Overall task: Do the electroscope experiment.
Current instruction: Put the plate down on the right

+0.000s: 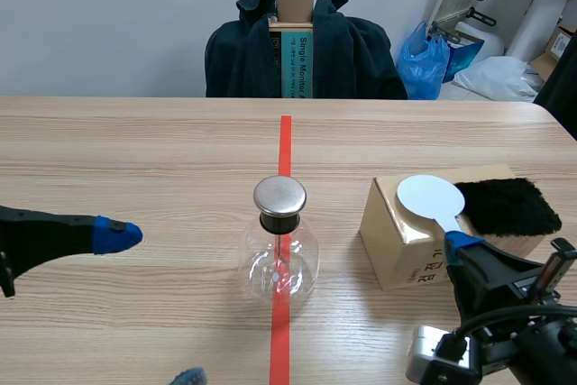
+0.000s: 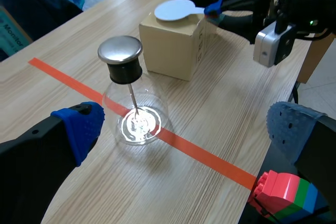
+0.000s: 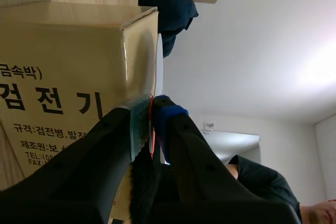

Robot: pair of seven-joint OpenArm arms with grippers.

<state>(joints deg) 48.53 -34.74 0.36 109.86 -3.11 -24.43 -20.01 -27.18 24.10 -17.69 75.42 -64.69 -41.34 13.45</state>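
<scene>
The electroscope, a glass flask (image 1: 279,254) with a round metal cap (image 1: 279,196), stands on the orange tape line in the middle of the table. To its right a cardboard box (image 1: 401,241) carries a white disc paddle (image 1: 428,196) and a black fur pad (image 1: 505,206). My right gripper (image 1: 455,242) is shut on the paddle's handle at the box's near edge; in the right wrist view the thin paddle (image 3: 158,66) sits pinched in that gripper (image 3: 151,116). My left gripper (image 2: 184,127) hangs open left of the flask (image 2: 134,108), holding nothing.
A chair draped with a dark jacket (image 1: 343,51) and holding a tall cardboard box (image 1: 295,33) stands beyond the far table edge. A blue bag (image 1: 431,62) lies at the back right. Coloured toy bricks (image 2: 286,195) show under my left gripper's right finger.
</scene>
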